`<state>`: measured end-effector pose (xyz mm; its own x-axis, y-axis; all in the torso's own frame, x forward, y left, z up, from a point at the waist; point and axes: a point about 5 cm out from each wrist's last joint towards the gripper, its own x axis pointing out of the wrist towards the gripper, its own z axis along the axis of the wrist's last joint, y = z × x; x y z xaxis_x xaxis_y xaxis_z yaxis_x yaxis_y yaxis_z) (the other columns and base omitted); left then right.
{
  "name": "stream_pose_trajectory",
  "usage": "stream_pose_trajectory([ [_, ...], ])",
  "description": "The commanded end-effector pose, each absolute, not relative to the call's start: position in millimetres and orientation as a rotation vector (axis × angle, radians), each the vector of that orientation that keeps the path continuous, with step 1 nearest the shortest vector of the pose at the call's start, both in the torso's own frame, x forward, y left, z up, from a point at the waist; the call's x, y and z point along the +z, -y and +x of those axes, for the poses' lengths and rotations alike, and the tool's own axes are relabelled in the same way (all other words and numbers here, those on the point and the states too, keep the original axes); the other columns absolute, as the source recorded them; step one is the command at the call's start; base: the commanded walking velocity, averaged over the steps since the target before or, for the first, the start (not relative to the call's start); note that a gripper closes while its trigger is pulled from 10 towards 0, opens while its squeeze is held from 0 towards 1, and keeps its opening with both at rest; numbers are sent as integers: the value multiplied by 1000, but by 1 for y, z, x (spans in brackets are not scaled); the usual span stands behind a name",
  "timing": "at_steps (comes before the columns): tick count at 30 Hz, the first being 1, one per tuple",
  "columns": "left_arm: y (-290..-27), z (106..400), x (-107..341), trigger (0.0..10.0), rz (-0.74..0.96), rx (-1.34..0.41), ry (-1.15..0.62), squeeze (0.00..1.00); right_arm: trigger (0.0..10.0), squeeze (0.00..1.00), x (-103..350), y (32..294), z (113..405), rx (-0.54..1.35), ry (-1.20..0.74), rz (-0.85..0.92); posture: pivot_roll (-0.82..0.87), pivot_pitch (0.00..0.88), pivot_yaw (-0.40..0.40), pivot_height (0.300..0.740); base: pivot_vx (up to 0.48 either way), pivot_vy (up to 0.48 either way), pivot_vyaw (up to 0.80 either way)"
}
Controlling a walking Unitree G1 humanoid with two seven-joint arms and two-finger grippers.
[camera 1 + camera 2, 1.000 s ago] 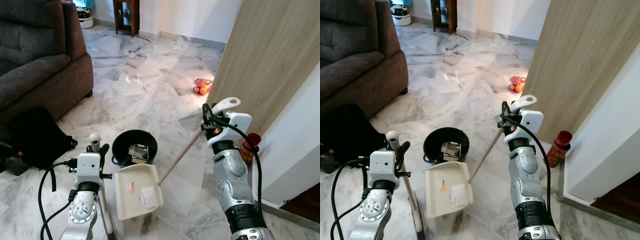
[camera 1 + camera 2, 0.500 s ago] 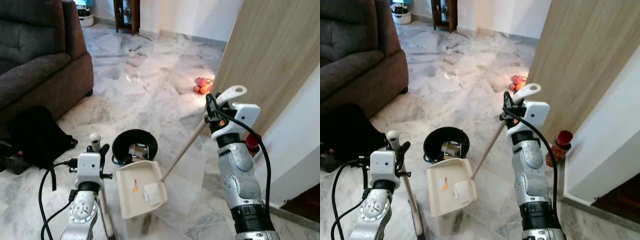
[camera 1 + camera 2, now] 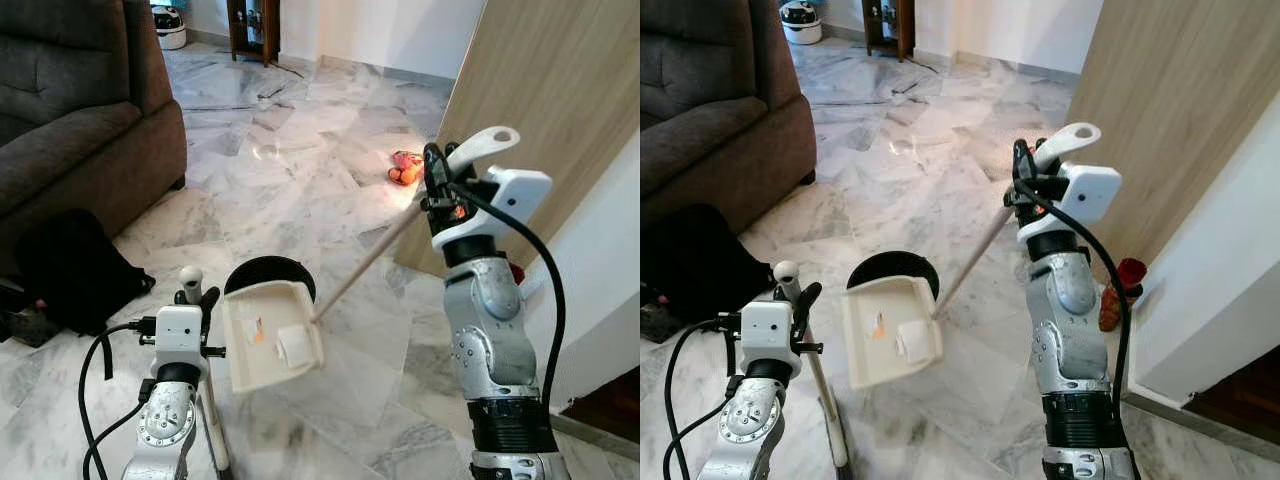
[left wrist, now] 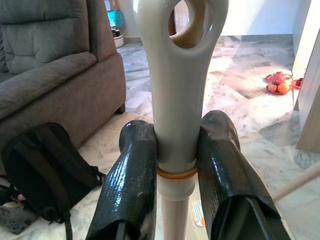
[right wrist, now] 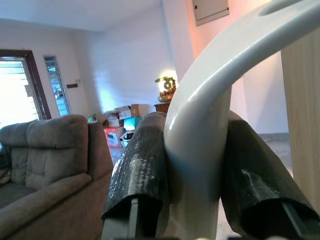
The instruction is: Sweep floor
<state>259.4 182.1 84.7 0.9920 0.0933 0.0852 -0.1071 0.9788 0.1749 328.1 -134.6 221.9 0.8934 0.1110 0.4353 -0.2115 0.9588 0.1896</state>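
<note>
Dark sofa point(image 3: 70, 110) along the left side of the marble floor point(image 3: 300, 170), black backpack point(image 3: 70, 270) at its foot, wooden panel point(image 3: 540, 110) on the right with a red can point(image 3: 1118, 285) at its base and orange fruit point(image 3: 404, 172) lying near its far edge. At the middle of the floor, black bin point(image 3: 268, 277), now half covered by the cream dustpan point(image 3: 268, 335). Lifted and tilted up over the bin's near rim within the last second, where before it was held up off the floor just short of the bin. White scrap point(image 3: 292, 345) sitting low in the pan, small orange speck point(image 3: 254, 331) beside it. Right gripper point(image 5: 192, 165) raised higher than a second ago, fingers clamped on the dustpan's long handle point(image 3: 365, 265). Left gripper point(image 4: 174, 165) low at the left, closed around the broom handle point(image 4: 177, 75), unmoved. Likely meaning: sweepings gathered and emptying into the bin under way, with more tilt probably needed before the scrap slides out.
</note>
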Motion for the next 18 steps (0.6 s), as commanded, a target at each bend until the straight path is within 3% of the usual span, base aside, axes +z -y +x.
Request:
stream_pose_trajectory([
  [1,-180,262,95,10000,183,102,133,0,10000,0,244,134,324,177,518,266,149,54,-56,740,0,0,0],
  [18,-190,252,99,10000,252,143,165,0,10000,0,245,129,327,177,515,304,154,49,-53,740,0,0,0],
])
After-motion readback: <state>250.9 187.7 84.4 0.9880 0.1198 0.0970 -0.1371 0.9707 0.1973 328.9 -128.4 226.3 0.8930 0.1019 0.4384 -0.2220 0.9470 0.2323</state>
